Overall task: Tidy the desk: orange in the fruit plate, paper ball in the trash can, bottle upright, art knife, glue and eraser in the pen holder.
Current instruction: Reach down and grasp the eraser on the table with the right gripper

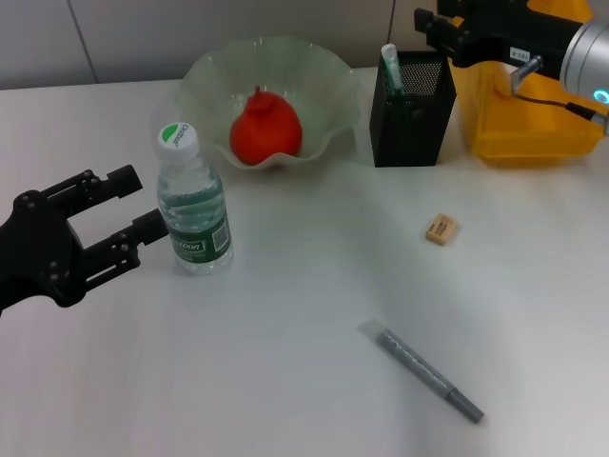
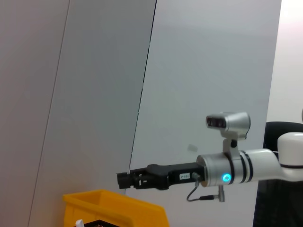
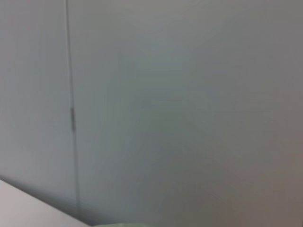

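The bottle (image 1: 193,205) stands upright at left of centre, and the left gripper (image 1: 143,205), fingers spread, sits just beside it, so that step looks finished. At upper right, the right gripper (image 1: 428,29) hangs over the pen holder (image 1: 411,109), which has a glue stick in it; its fingers are partly open. The orange (image 1: 265,129) lies in the fruit plate (image 1: 314,71). What the trash can (image 1: 533,119) contains is hidden. Next, I'd judge, comes the eraser (image 1: 442,228) or art knife (image 1: 422,370), both loose on the table (image 1: 285,381).
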Motion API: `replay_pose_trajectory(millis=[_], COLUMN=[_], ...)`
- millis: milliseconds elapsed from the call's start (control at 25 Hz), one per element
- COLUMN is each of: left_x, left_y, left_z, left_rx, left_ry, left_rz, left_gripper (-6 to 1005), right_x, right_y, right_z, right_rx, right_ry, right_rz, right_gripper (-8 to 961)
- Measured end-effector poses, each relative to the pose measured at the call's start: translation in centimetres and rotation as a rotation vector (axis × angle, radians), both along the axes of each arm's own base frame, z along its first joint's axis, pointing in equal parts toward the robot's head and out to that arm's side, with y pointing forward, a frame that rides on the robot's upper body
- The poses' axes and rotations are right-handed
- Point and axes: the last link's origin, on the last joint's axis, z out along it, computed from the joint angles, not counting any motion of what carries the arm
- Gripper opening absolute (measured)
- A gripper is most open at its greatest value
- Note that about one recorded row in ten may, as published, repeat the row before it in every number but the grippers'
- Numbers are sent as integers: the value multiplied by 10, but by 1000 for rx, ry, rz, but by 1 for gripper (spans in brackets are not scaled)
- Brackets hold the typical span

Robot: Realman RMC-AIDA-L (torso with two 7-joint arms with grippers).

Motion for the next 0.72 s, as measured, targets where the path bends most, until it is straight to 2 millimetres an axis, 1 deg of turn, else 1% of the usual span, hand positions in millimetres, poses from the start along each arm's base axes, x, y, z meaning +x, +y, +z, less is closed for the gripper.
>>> replay_pose_trajectory(millis=[280,440,560,640,720], left_x=[0,0,0,-1,-1], left_y=[0,-1,-1,-2,-3], left_z=[0,0,0,0,0], left_rx=[0,0,-3,-3,-4], left_ry=[0,0,-3,-3,-5], left_rz=[1,1,-2,-1,0], left_gripper=[627,627,627,627,627], right_x=[-30,-51,-67,-75,-77], right_y=[-19,-31,-43,-51,-51], right_z=[14,28,38,43,45], right_rx=[-181,-264,-299,-326,-340], right_ry=[-94,-165,-254,-296,-318], right_rz=[-110,-197,-219,-235,-265], right_gripper=[365,384,398,407,417])
